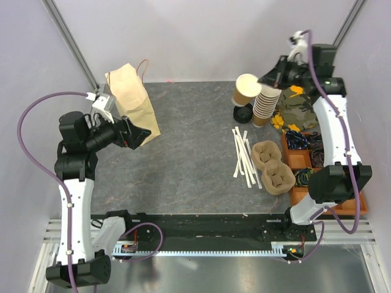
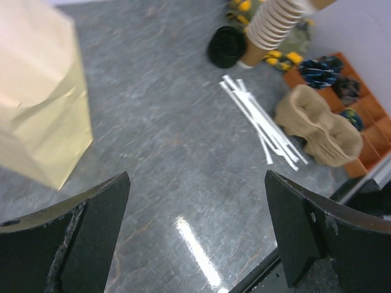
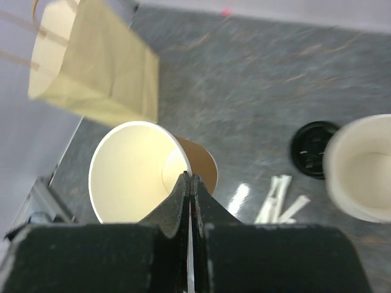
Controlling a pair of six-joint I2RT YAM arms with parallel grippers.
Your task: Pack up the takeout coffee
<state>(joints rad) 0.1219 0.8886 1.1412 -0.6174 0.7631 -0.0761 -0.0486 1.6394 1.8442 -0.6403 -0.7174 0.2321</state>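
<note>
My right gripper (image 1: 264, 79) is shut on the rim of a lidless brown paper cup (image 1: 246, 89) and holds it above the back right of the table. In the right wrist view the fingers (image 3: 189, 177) pinch the cup's wall (image 3: 131, 171), one inside and one outside. No cup with a lid on it shows. A black lid (image 1: 242, 113) lies on the table beside the stack of cups (image 1: 265, 105); it also shows in the right wrist view (image 3: 313, 148). My left gripper (image 1: 140, 135) is open and empty next to the brown paper bag (image 1: 131, 101).
A pulp cup carrier (image 1: 272, 166) and white wrapped straws (image 1: 244, 157) lie at the right. An orange tray (image 1: 300, 160) of small items stands at the right edge. The bag (image 2: 36, 97) stands just behind my open left gripper (image 2: 195, 201).
</note>
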